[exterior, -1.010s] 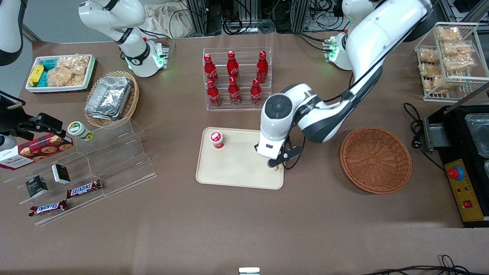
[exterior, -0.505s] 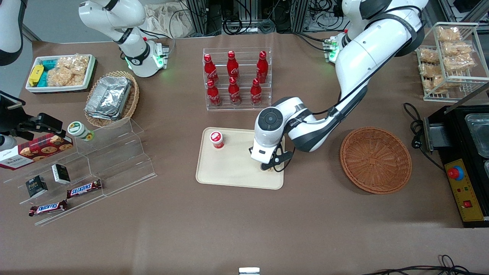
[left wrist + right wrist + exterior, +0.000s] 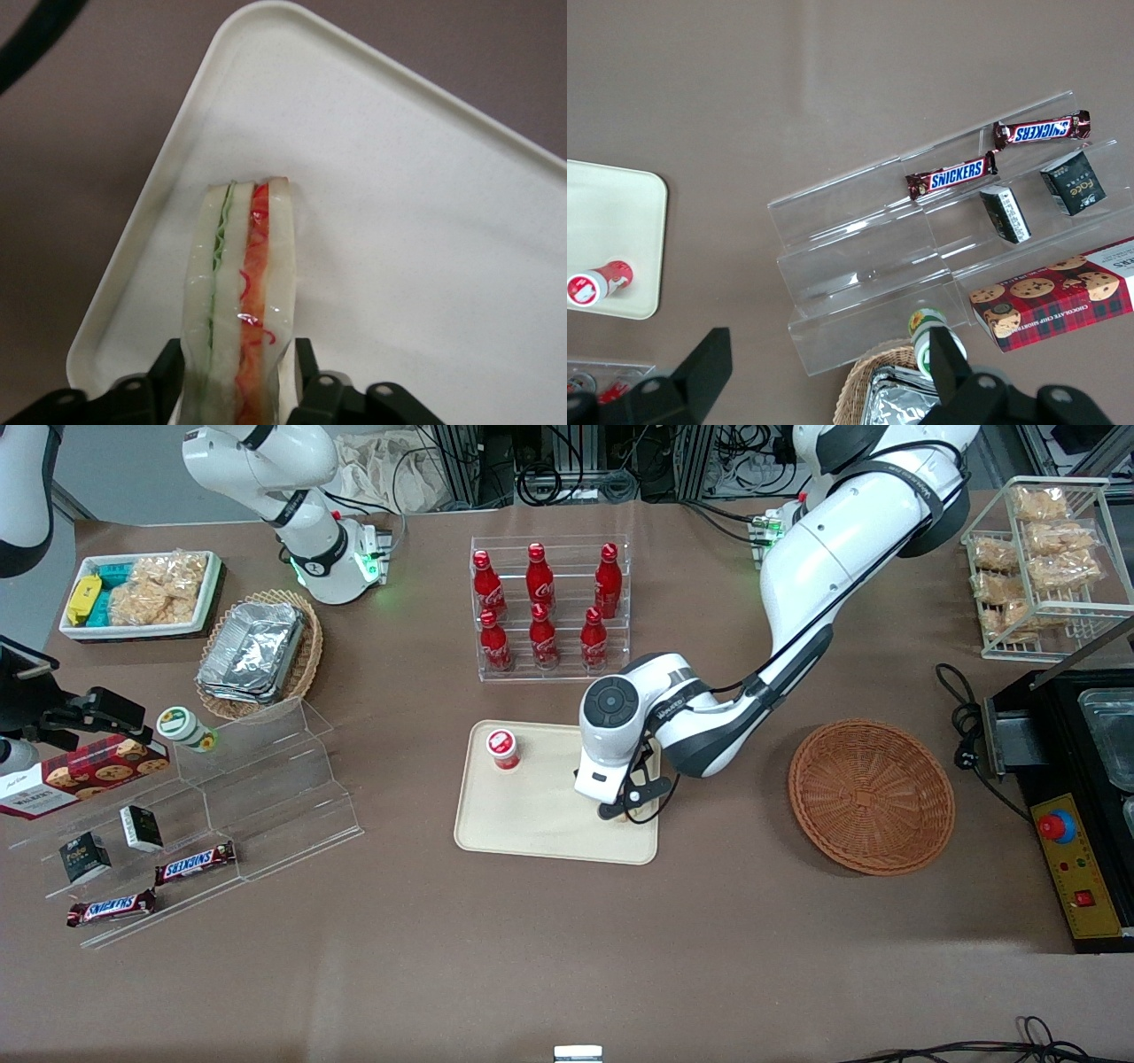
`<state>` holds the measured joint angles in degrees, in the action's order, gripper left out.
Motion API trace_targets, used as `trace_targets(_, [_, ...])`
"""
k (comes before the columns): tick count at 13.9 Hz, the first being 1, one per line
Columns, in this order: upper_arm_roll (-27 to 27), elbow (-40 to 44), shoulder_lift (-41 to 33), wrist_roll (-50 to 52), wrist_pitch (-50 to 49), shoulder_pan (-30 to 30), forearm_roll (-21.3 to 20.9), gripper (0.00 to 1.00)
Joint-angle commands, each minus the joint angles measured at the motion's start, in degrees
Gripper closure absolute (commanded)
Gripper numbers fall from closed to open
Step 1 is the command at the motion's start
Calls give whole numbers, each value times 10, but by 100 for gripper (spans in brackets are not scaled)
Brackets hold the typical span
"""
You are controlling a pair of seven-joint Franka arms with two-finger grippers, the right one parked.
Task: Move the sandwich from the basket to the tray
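Black fingers of the left arm's gripper are opening around the triangular white-bread sandwich — red-orange and green filling layers are seen edge-on. It is set down on the flat cream-beige plastic tray, near the corner at about four o'clock from the small red-capped cup. The round reddish-brown wicker basket lies toward the working arm's end — well apart from the tray.

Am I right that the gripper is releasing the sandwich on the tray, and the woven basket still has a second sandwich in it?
Not quite. The basket is empty, as the front view shows. The rest holds: the gripper is opening around the sandwich on the tray, seen in the left wrist view.
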<state>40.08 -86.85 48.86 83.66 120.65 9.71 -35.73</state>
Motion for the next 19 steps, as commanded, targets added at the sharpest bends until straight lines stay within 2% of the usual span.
trace_targets(1, [-3,13,-38,22,-26,6,1,0])
trace_targets(3, [0,13,-90,51,-65,3,2,0])
trace_targets(6, [-5,13,-215,75,-134,-6,67,0])
trace_targets(8, [-4,13,-290,68,-179,-53,109,0])
trace_targets(10, [-4,12,-340,51,-194,-102,134,0])
trace_targets(13, [-3,12,-377,-66,-222,-162,184,0])
trace_targets(16, [-4,12,-407,-229,-270,-238,231,0])
trace_targets(19, [-26,11,-423,-390,-307,-282,248,0])
